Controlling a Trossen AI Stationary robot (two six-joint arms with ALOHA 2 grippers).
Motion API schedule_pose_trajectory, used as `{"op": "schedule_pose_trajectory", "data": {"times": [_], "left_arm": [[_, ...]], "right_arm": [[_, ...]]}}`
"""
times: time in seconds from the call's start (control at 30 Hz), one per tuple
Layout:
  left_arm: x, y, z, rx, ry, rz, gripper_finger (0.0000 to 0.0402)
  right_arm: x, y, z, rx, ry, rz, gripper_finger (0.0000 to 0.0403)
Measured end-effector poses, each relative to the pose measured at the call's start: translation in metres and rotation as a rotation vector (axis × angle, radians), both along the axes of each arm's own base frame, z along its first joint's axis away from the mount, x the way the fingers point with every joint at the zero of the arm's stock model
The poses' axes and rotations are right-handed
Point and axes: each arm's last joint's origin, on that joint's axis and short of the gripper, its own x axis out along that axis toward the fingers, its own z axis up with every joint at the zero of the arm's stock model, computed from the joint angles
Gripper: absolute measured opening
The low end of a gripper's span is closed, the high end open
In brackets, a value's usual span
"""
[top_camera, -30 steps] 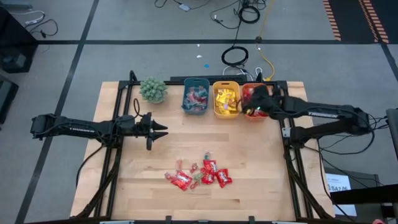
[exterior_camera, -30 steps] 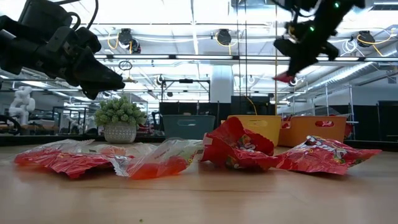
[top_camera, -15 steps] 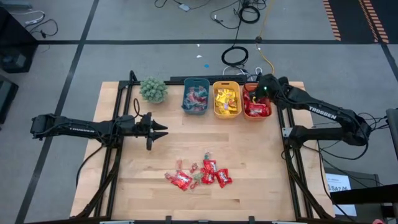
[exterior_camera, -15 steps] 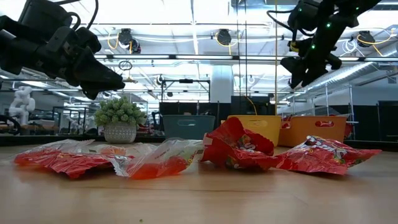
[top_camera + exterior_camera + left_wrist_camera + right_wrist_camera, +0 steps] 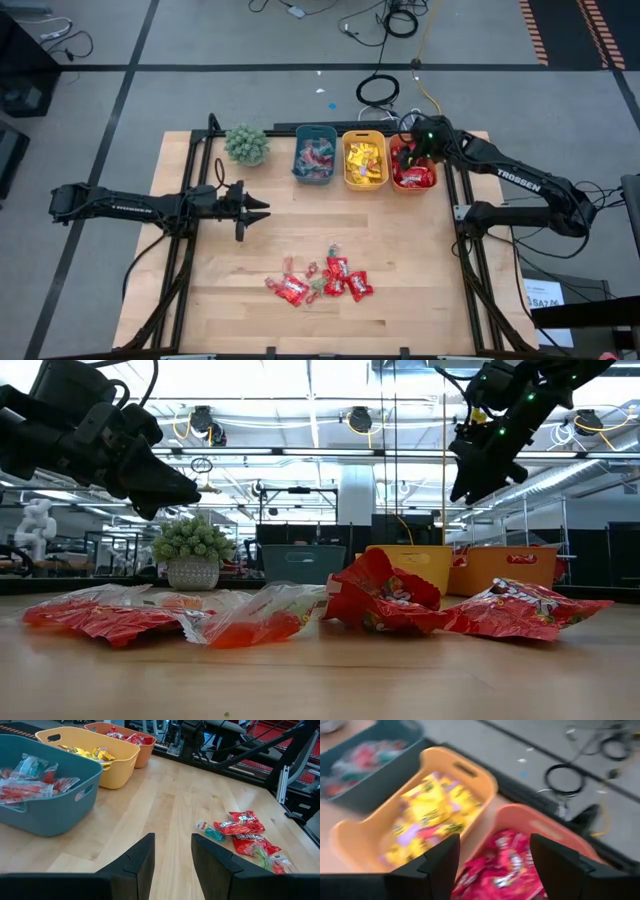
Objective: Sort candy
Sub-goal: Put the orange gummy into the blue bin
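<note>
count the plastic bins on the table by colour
teal bin: 1
yellow bin: 1
orange bin: 1
total: 3

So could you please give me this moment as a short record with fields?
right gripper: jaws open, empty, above the orange plastic bin of shiny red candy packets
left gripper: jaws apart, empty, over bare wooden table
unsorted wrapped candy pile: near front edge
yellow plastic bin: yellow packets
teal plastic bin: mixed small pieces
</note>
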Motion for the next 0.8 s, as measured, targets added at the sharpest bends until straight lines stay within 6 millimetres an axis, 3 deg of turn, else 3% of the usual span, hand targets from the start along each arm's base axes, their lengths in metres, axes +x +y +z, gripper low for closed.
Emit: {"op": "schedule_pose_trajectory", "data": {"times": [0.2, 0.33, 0.53, 0.8], "left_arm": [[0.0, 0.0, 0.0, 0.0, 0.0, 0.0, 0.0136], [0.0, 0.0, 0.001, 0.001, -0.007, 0.0, 0.0136], [0.0, 0.0, 0.001, 0.001, -0.01, 0.001, 0.0136], [0.001, 0.0, 0.006, 0.005, -0.066, 0.001, 0.0136]], "right_arm": [[-0.001, 0.012, -0.008, 0.179, 0.01, 0.157, 0.023], [-0.006, 0.028, -0.018, 0.349, 0.098, 0.17, 0.0218], [-0.01, 0.053, -0.025, 0.555, 0.178, 0.05, 0.0202], [-0.001, 0.072, -0.025, 0.656, 0.088, -0.139, 0.0201]]}}
